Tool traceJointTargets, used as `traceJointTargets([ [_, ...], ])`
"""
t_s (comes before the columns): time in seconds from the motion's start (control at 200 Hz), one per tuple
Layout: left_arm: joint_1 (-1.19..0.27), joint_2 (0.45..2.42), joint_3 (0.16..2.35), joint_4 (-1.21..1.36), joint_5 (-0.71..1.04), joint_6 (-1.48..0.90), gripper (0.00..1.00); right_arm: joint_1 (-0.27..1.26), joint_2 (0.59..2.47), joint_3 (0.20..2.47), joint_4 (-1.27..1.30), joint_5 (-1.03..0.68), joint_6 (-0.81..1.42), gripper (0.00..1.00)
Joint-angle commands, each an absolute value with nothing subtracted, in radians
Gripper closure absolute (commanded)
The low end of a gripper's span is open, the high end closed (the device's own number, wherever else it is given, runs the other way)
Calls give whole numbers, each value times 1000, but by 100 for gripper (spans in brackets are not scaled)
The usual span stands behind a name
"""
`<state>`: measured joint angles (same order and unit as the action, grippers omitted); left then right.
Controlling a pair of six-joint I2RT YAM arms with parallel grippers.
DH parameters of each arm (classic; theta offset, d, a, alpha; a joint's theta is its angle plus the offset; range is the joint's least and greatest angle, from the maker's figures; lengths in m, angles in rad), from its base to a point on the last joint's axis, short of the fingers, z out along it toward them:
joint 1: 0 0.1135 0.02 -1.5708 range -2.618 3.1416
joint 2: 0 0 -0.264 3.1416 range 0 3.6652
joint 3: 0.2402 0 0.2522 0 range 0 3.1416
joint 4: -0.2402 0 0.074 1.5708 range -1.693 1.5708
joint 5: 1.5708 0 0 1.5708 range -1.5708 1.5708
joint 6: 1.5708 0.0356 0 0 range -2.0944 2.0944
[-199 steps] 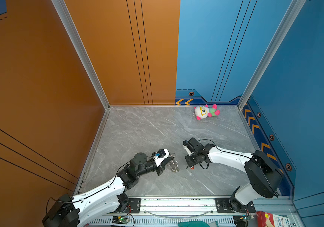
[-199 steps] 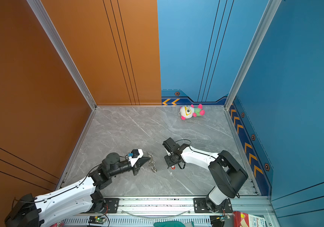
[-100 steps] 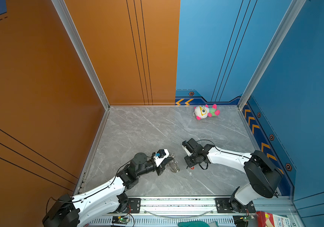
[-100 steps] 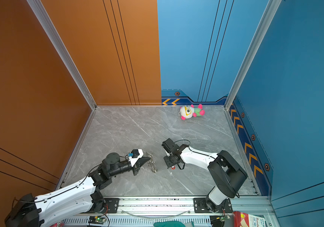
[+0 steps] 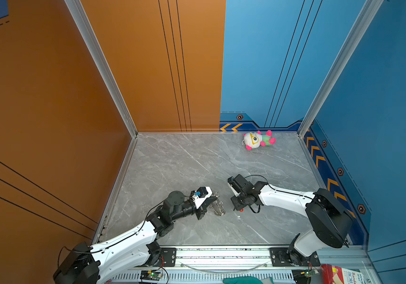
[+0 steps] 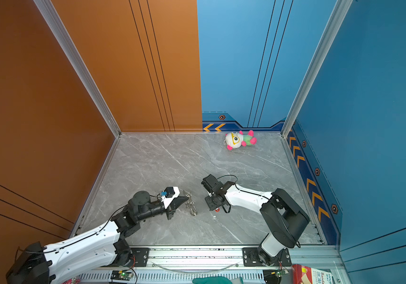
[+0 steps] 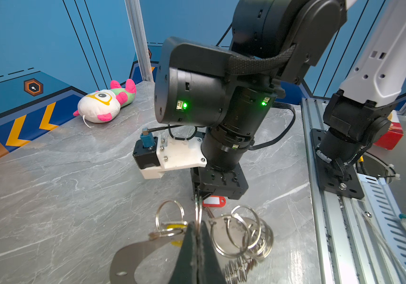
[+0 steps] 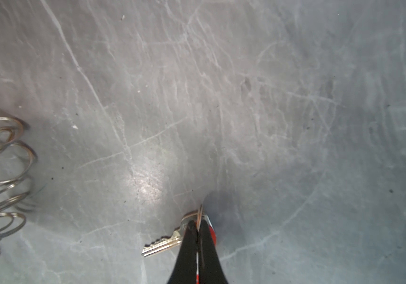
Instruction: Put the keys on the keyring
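The right pincer is clamping the red key by its ring on the desk; at its nine o'clock the left pincer is pinching a keyring loop. Probably next: lifting, threading.

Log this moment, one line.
left gripper: shut on keyring | right gripper: shut on red key | red key: not yet on keyring
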<state>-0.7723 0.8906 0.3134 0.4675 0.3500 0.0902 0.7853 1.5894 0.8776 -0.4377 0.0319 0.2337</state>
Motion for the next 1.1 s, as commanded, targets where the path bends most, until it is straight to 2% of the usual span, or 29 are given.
traceJointTargets([
  [0.0, -769, 893, 319, 508, 402, 114, 100, 794, 1557, 885, -490, 67, 210, 100],
  [0.28, -769, 897, 322, 508, 537, 112, 100, 800, 1347, 894, -485, 80, 69, 100],
  [0.43, -765, 903, 325, 510, 630, 118, 100, 826, 1184, 827, -392, -129, -108, 100],
  [0.601, -750, 941, 336, 512, 718, 127, 100, 852, 1033, 728, -320, -284, -281, 100],
  [0.766, -725, 977, 355, 515, 793, 117, 100, 881, 969, 676, -282, -402, -373, 100],
  [1.096, -718, 994, 359, 517, 873, 100, 100, 898, 892, 562, -113, -449, -483, 100],
])
